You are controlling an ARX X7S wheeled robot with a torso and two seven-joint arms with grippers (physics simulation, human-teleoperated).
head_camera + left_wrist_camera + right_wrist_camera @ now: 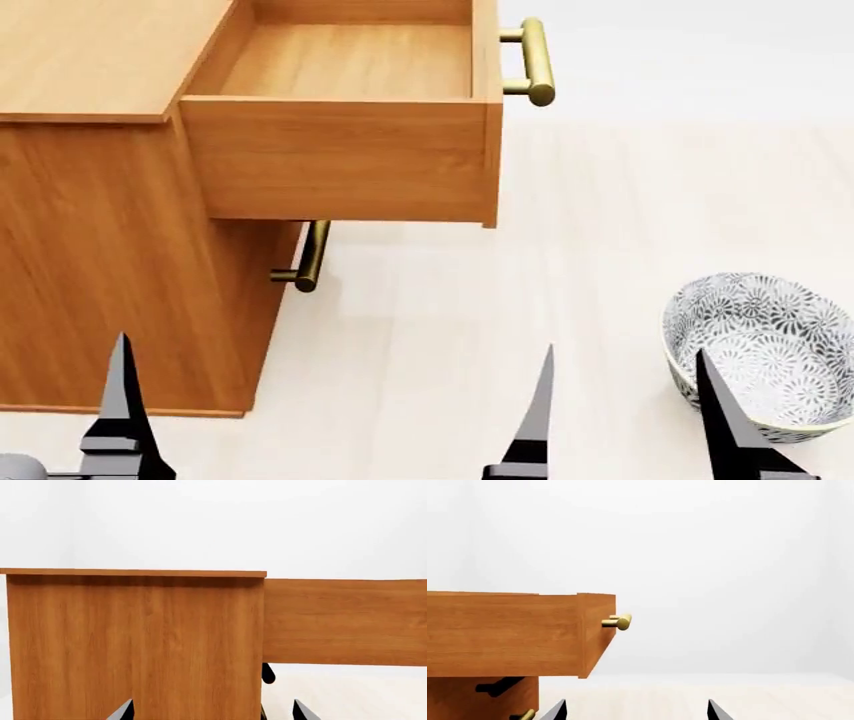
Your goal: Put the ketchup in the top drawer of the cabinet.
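Observation:
The ketchup is out of view in all three views. The cabinet (94, 250) stands at the left of the head view. Its top drawer (340, 150) is pulled out, showing a bare wooden floor inside and a brass handle (534, 62) on its front. My right gripper (623, 400) is open and holds nothing, low in front of the drawer and beside the bowl. In the right wrist view the top drawer (514, 632) sits above and to one side of the right gripper (635, 711). My left gripper (212, 711) is open, holds nothing and faces the cabinet's side panel (133, 645). Only one of its fingers (123, 400) shows in the head view.
A grey-white floral bowl (761, 350) sits on the pale floor at the right, close to my right gripper's outer finger. The lower drawer is shut, and its brass handle (310, 258) sticks out under the open top drawer. Pale floor lies between cabinet and bowl.

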